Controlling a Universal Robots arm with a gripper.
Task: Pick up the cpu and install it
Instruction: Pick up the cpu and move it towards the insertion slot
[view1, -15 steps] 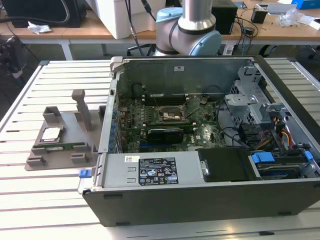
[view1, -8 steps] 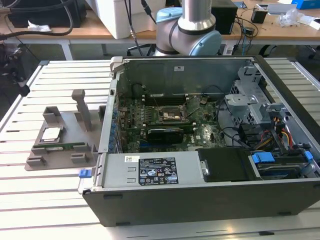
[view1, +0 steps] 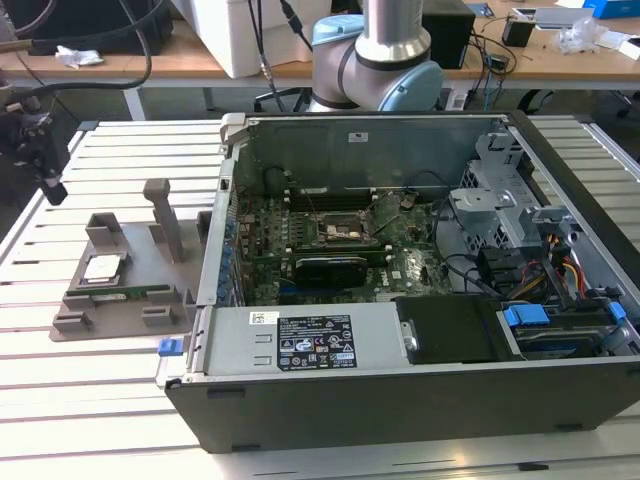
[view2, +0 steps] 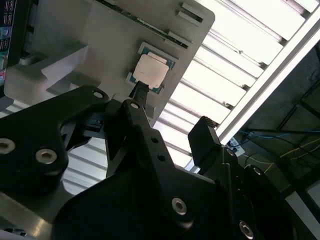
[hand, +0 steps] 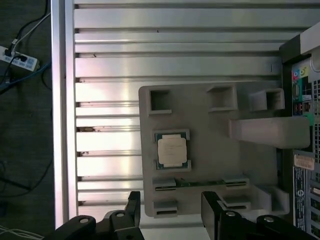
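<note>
gripper (hand: 171, 200) open, fingers apart w/ nothing between, clear of the cpu (hand: 172, 151). cpu lies flat in a pocket of the gray holder (hand: 210, 130) on the slatted table (hand: 110, 65), beside the pc case (view1: 400, 400).

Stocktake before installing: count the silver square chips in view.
1. The chip sits in a recess of the gray tray, beside the computer case; more may be hidden inside the case.
</note>
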